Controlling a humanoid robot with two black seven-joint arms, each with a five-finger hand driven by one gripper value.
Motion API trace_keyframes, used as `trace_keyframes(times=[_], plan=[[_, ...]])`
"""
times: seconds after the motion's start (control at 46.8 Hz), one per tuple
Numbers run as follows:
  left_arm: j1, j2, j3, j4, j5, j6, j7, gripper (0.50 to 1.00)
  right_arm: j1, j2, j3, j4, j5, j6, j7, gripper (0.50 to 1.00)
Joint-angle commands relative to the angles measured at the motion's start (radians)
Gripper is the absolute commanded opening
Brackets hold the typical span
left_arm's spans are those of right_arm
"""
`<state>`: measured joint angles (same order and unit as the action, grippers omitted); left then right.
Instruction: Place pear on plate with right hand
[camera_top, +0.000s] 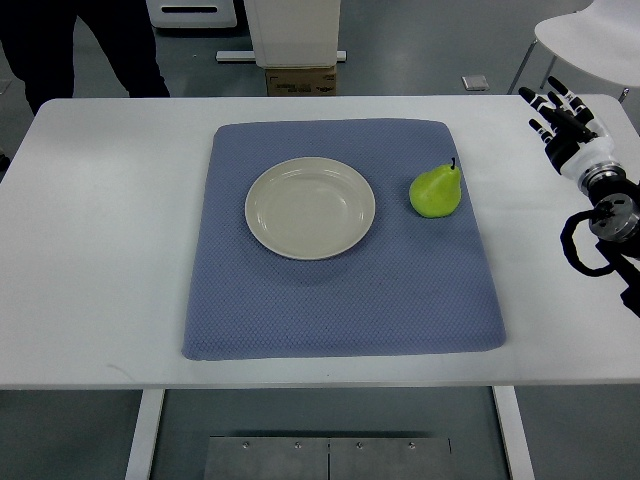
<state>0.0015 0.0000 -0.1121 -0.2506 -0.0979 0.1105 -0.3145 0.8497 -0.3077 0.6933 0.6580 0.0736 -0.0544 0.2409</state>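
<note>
A green pear (436, 190) with a dark stem lies on the blue mat, just right of the plate. The cream plate (310, 208) sits bare in the mat's middle. My right hand (556, 108) hovers over the table's far right edge, well to the right of the pear and a little farther back. Its dark-tipped fingers are spread and hold nothing. The left arm does not show.
The blue mat (340, 300) covers the middle of the white table (100, 250). A person's dark legs (90, 45) stand beyond the table's far left corner. A white chair (595, 40) is at the back right, and a cardboard box (300, 80) sits behind the table.
</note>
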Motion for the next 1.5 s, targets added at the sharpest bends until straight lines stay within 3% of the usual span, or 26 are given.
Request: trace_keyframes(times=[0.0,0.171,0.726,0.919,1.474], plan=[[0.0,0.0,0.0,-0.001,0.0,0.0,0.0,1.0,0.0,-0.001,0.0,-0.001,0.0,-0.001,0.0,1.0],[0.008,0.0,0.002,-0.001,0.001,0.0,-0.107,1.0,0.0,-0.001,0.0,0.0,0.0,0.001,0.0,1.0],[0.006,0.0,0.002,0.001,0.001,0.0,-0.106,1.0,0.009,0.001,0.006,-0.001,0.0,0.001,0.002,1.0],[0.006,0.0,0.002,0.001,0.001,0.0,-0.106,1.0,0.012,-0.004,-0.003,-0.014,0.0,-0.011,0.084,1.0],[0.006,0.0,0.002,-0.001,0.001,0.0,-0.106,1.0,0.026,0.038,0.006,-0.052,0.003,0.01,0.092,1.0]])
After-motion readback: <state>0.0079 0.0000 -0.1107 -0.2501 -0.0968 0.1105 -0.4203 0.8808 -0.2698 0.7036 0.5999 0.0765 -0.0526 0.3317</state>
